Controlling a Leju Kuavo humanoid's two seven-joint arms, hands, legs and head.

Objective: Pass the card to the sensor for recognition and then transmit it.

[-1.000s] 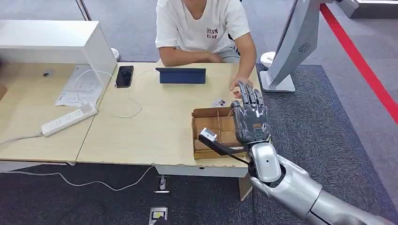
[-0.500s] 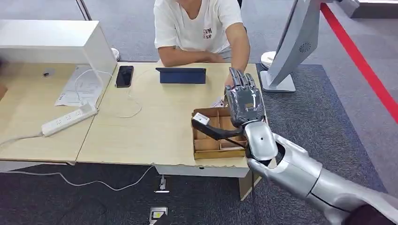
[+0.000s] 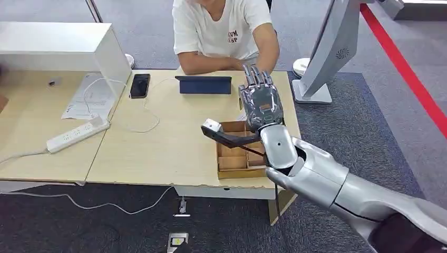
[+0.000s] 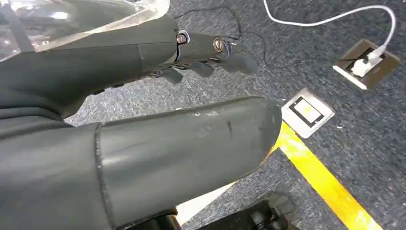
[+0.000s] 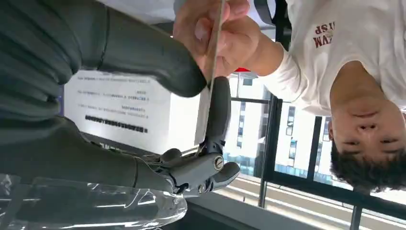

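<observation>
The card (image 5: 209,81), seen edge-on as a thin pale sliver in the right wrist view, stands between the thick grey thumb (image 5: 158,62) and a dark finger (image 5: 219,110) of the robot's right hand (image 3: 261,105), while a person's hand (image 5: 225,38) pinches its far end; whether the robot's fingers actually clamp it cannot be told. It looks light, stiff and slick, likely to slip or twist out of a loose pinch, so the safest hold appears to be flat on its two faces near the lower end, clear of the person's fingertips. In the head view the right hand is raised with its fingers upright and side by side, above the far edge of the cardboard box (image 3: 232,161) on the wooden table (image 3: 168,147), in front of the seated person (image 3: 224,31). The left hand (image 4: 143,72) hangs over grey carpet, fingers loosely bent, apart from the thumb and holding nothing. Compared with a second ago, the right hand has travelled from the box's far right corner to the left and toward the person, whose hand it now covers in the head view
</observation>
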